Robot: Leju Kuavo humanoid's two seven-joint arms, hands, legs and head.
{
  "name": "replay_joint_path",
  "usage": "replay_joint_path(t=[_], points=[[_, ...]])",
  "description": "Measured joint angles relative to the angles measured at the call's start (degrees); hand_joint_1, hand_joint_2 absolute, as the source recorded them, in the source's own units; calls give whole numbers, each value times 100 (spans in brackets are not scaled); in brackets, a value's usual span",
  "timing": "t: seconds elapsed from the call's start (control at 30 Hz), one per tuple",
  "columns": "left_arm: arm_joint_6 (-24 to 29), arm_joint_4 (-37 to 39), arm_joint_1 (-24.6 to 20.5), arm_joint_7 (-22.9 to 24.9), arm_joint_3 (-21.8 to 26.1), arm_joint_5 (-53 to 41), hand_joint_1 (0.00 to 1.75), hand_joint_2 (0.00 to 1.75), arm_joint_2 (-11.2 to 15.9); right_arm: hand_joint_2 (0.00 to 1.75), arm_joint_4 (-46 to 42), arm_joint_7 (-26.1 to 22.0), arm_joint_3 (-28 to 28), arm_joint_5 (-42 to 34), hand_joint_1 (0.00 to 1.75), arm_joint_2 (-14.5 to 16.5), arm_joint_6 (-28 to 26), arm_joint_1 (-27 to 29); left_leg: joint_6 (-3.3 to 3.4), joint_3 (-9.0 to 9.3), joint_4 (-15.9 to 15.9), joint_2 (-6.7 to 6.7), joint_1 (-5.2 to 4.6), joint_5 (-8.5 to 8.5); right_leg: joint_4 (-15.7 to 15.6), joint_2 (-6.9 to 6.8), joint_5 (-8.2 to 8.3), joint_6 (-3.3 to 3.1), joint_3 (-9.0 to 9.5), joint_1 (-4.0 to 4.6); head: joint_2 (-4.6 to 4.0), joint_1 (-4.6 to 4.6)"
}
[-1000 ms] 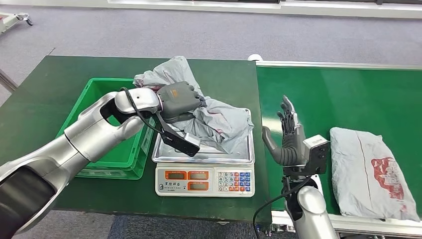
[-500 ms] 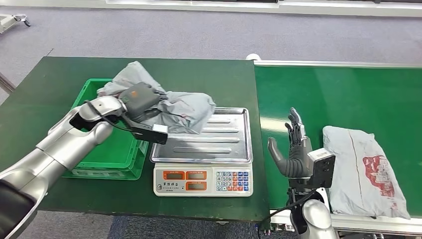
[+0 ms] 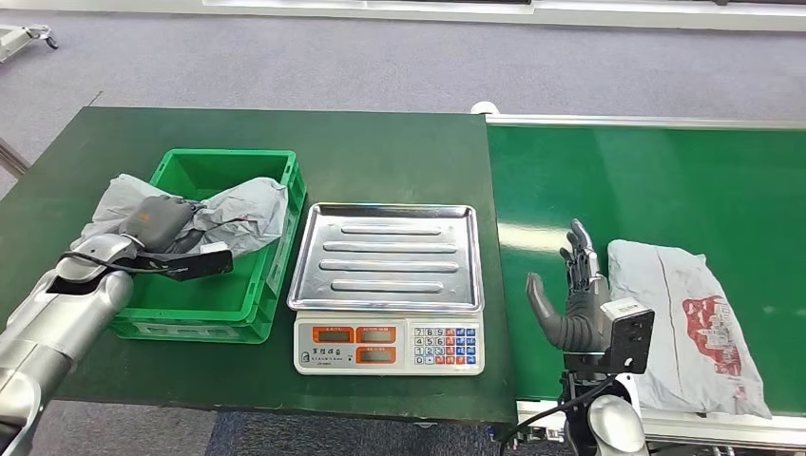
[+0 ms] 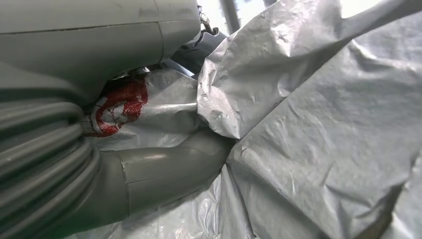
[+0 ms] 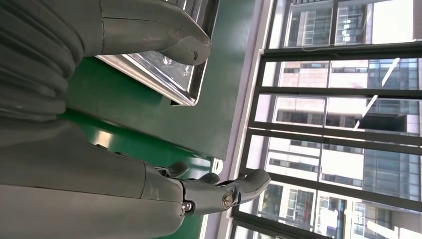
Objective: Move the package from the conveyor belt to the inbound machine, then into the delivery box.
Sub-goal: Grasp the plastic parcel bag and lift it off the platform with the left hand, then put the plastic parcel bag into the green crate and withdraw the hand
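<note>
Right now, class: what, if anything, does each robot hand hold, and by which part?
The left robot hand grips the grey package by its crumpled middle, over the green box. The right robot hand holds nothing.

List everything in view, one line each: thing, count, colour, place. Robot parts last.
package: 1, grey, held over the crate's left side
second package: 1, grey with red print, on the conveyor belt
crate: 1, green, table left
scale: 1, white with steel tray, table middle
table: 1, dark green
conveyor belt: 1, green, right
left hand: 1, grey, gripping the package
right hand: 1, grey, fingers apart, beside the second package
</note>
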Motion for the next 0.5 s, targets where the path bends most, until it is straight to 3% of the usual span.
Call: replay_joint_path(t=[0.07,0.23,0.5], points=[[60,50,66,89,175,-100,0,175,-17,175,0,0,-2,1,0,0,-1,1,0,0,0,-1,0,0,0,-1,0,0,0,0,0,-1],[366,117,154,333,600,-288,0,175,-184,175,-3,14,-2,18,0,1,-25,10,0,0,0,-3,1,0,0,-9,1,-1,1,0,0,-1],[384,116,192,415,960,-372,0,175,-388,175,-3,31,-2,58,0,0,-55,10,0,-1,0,-4,1,0,0,-10,1,-1,1,0,0,0]])
